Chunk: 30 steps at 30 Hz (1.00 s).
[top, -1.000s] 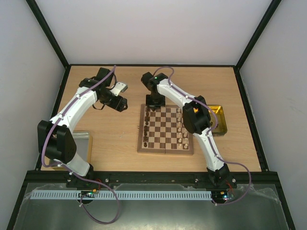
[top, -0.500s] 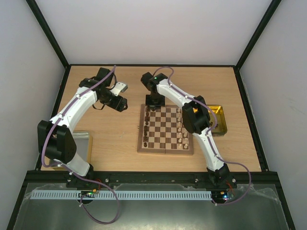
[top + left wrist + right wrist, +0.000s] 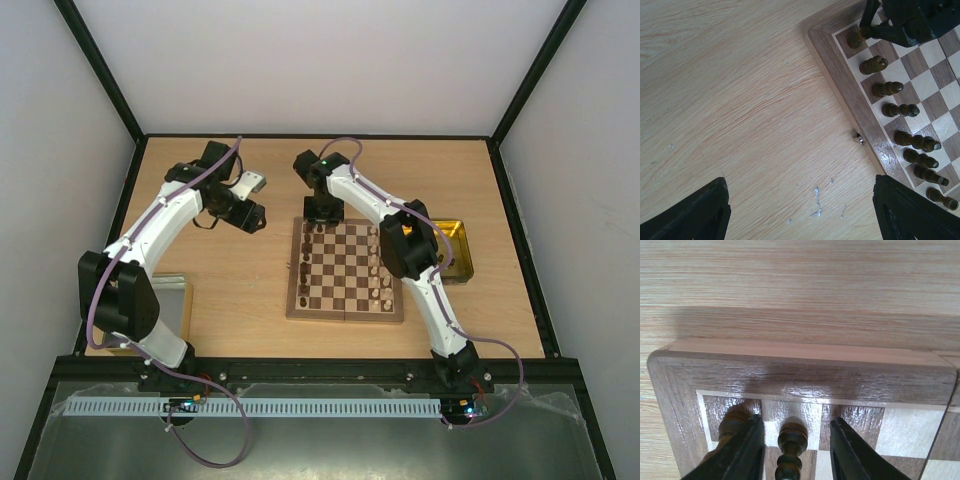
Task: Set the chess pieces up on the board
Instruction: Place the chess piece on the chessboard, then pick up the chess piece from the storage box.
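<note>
The board (image 3: 345, 316) lies mid-table. Dark chess pieces (image 3: 304, 265) line its left column and cream pieces (image 3: 376, 268) its right side. My right gripper (image 3: 319, 222) hangs over the board's far left corner. In the right wrist view it (image 3: 796, 422) is open, with a dark piece (image 3: 791, 439) standing between its fingers (image 3: 742, 450) with a gap on each side. A second dark piece (image 3: 733, 421) stands just left of the left finger. My left gripper (image 3: 258, 221) is open and empty over bare table left of the board (image 3: 860, 117); the dark row (image 3: 900, 108) shows there.
A shiny yellow tray (image 3: 460, 250) sits right of the board, partly under the right arm. Another tray (image 3: 172, 300) lies at the near left by the left arm's base. A small metal clasp (image 3: 858, 140) sticks out of the board's edge.
</note>
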Each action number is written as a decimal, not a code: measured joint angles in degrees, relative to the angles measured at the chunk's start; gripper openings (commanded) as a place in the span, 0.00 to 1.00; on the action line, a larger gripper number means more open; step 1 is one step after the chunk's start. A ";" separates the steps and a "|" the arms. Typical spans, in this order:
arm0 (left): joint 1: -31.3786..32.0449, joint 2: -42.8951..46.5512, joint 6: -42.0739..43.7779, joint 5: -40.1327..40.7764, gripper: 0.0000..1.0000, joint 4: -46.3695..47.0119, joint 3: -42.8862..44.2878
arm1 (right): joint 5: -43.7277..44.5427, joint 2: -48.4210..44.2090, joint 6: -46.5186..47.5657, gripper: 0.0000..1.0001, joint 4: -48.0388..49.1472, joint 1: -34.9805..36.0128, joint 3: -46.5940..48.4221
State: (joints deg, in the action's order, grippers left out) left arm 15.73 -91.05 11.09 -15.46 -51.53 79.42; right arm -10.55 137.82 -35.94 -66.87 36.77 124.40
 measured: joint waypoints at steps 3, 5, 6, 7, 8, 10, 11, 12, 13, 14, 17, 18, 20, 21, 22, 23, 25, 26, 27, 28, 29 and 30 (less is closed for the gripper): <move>0.00 0.00 0.00 0.00 0.78 0.00 0.00 | 0.11 0.09 -0.09 0.36 0.11 0.00 0.61; 0.00 0.00 0.00 0.00 0.78 0.00 0.00 | 0.13 0.09 -0.09 0.36 0.37 0.00 0.81; 0.00 0.00 0.00 0.00 0.78 0.00 0.00 | 0.13 0.09 -0.09 0.36 0.39 0.00 0.81; 0.00 0.00 0.00 0.00 0.78 0.00 0.00 | 0.15 0.09 -0.09 0.35 0.42 0.00 0.81; 0.00 0.00 0.00 0.00 0.78 0.00 0.00 | 0.17 0.13 -0.09 0.35 0.46 0.00 0.81; 0.00 0.00 0.00 0.00 0.78 0.00 0.00 | 0.22 0.13 -0.09 0.35 0.50 0.00 0.81; 0.00 0.00 0.00 0.00 0.78 0.00 0.00 | 0.26 0.15 -0.09 0.34 0.50 0.00 0.83; 0.00 0.00 0.00 0.00 0.78 0.00 0.00 | 0.31 0.17 -0.09 0.34 0.50 -0.02 0.90; 0.00 0.00 0.00 0.00 0.78 0.00 0.00 | 0.42 0.22 -0.28 0.33 0.50 -0.07 1.03; 0.00 0.00 0.00 0.00 0.78 0.00 0.00 | 0.55 0.26 -0.48 0.33 0.50 -0.13 1.20; 0.00 0.00 0.00 0.00 0.78 0.00 0.00 | 1.07 0.31 -0.87 0.33 0.57 -0.55 1.79; 0.00 0.00 0.00 0.00 0.78 0.00 0.00 | 1.25 0.31 -1.01 0.33 0.59 -0.66 1.92; 0.00 0.00 0.00 0.00 0.78 0.00 0.00 | 1.55 0.31 -1.36 0.33 0.68 -1.07 2.36; 0.00 0.00 0.00 0.00 0.78 0.00 0.00 | 1.70 0.31 -1.53 0.33 0.74 -1.38 2.58; 0.00 0.00 0.00 0.00 0.78 0.00 0.00 | 1.97 0.31 -1.66 0.33 0.76 -1.81 2.89; 0.00 0.00 0.00 0.00 0.78 0.00 0.00 | 2.36 0.31 -1.79 0.32 0.76 -2.32 3.21; 0.00 0.00 0.00 0.00 0.78 0.00 0.00 | 3.67 0.15 -2.01 0.32 0.72 -3.63 3.72; 0.00 0.00 0.00 0.00 0.78 0.00 0.00 | 4.74 -0.11 -2.08 0.31 0.61 -4.39 3.69; 0.00 0.00 0.00 0.00 0.78 0.00 0.00 | 5.97 -0.63 -2.23 0.31 0.44 -5.27 3.50; 0.00 0.00 0.00 0.00 0.78 0.00 0.00 | 7.23 -1.81 -2.25 0.31 0.68 -6.32 2.27; 0.00 0.00 0.00 0.00 0.78 0.00 0.00 | 8.33 -3.34 -2.29 0.31 0.74 -7.30 0.72; 0.00 0.00 0.00 -0.02 0.78 0.00 0.00 | 9.22 -6.01 -2.34 0.31 1.49 -8.57 -2.45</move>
State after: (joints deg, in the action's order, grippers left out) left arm 15.73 -91.05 11.09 -15.49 -51.53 79.42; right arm -1.32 131.81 -38.28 -65.39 28.21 121.95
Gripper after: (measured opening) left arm 0.783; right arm 0.313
